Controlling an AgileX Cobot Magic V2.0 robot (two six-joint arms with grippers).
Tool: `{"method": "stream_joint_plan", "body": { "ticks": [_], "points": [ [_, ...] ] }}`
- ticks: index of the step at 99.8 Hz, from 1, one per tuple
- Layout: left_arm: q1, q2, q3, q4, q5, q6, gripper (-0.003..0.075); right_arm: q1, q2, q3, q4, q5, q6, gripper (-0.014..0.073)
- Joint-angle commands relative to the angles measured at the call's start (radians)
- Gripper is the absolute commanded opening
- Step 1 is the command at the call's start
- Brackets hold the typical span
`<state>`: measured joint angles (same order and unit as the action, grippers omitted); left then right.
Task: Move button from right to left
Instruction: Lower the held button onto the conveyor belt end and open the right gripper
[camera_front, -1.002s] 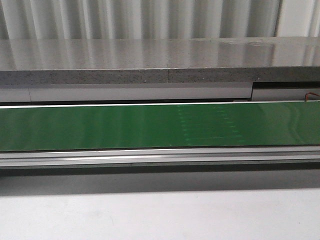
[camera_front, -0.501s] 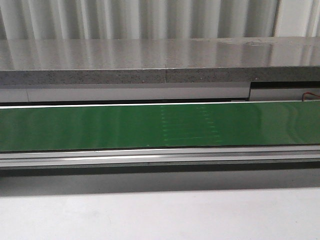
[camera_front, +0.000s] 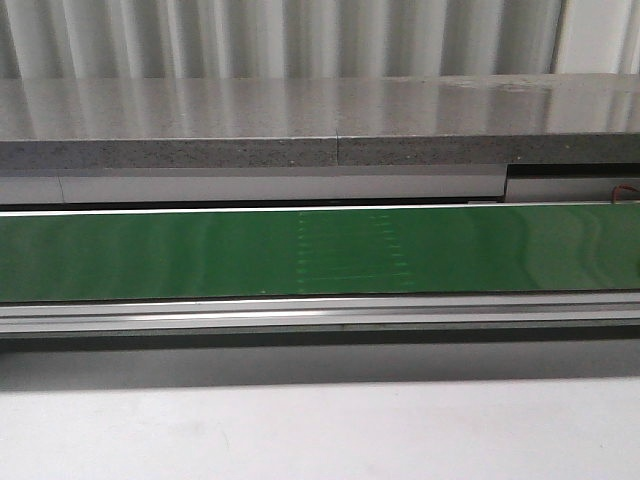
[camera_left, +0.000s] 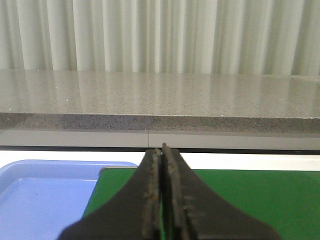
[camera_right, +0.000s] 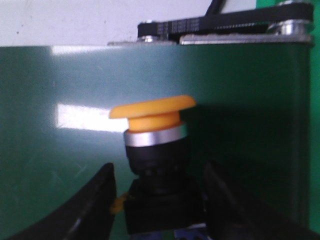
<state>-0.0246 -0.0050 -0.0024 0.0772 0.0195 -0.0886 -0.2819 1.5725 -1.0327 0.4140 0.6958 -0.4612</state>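
The button stands on the green conveyor belt in the right wrist view, with a yellow-orange cap, silver ring, black collar and dark block below. My right gripper is closed on the button's block, one finger on each side. In the left wrist view my left gripper is shut and holds nothing, above the end of the belt. The front view shows neither gripper nor the button.
A blue tray lies right beside the belt's end under the left gripper. A grey stone ledge runs behind the belt, with a metal rail in front. A black toothed drive belt sits beyond the button.
The faint seam marks on the green belt have shifted left across the front view. Nothing else differs there.
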Motion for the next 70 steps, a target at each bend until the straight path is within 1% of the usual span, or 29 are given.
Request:
{"method": "stream_joint_plan", "body": {
  "ticks": [1,11,18,26,42,52,63,70],
  "points": [
    [-0.007,-0.033,0.026,-0.001,-0.079,-0.006,-0.0020,0.001,-0.039,-0.012,0.028,-0.054,0.005,0.0195],
    [-0.007,-0.033,0.026,-0.001,-0.079,-0.006,-0.0020,0.001,-0.038,-0.012,0.028,-0.054,0.005,0.0198],
    [-0.007,-0.033,0.026,-0.001,-0.079,-0.006,-0.0020,0.001,-0.038,-0.012,0.028,-0.054,0.005,0.0221],
    [-0.007,-0.033,0.026,-0.001,-0.079,-0.006,-0.0020,0.001,-0.038,-0.012,0.028,-0.054,0.005,0.0272],
    [-0.007,-0.033,0.026,-0.001,-0.079,-0.006,-0.0020,0.001,-0.028,-0.011,0.028,-0.053,0.005,0.0415],
    [-0.007,-0.033,0.026,-0.001,-0.079,-0.006,-0.0020,0.001,-0.023,-0.011,0.031,-0.054,0.005,0.0482],
    [-0.007,-0.033,0.026,-0.001,-0.079,-0.006,-0.0020,0.001,-0.022,-0.012,0.033,-0.062,0.005,0.0526],
    [-0.007,-0.033,0.026,-0.001,-0.079,-0.006,-0.0020,0.001,-0.025,-0.013,0.048,-0.067,0.005,0.0533]
  ]
}}
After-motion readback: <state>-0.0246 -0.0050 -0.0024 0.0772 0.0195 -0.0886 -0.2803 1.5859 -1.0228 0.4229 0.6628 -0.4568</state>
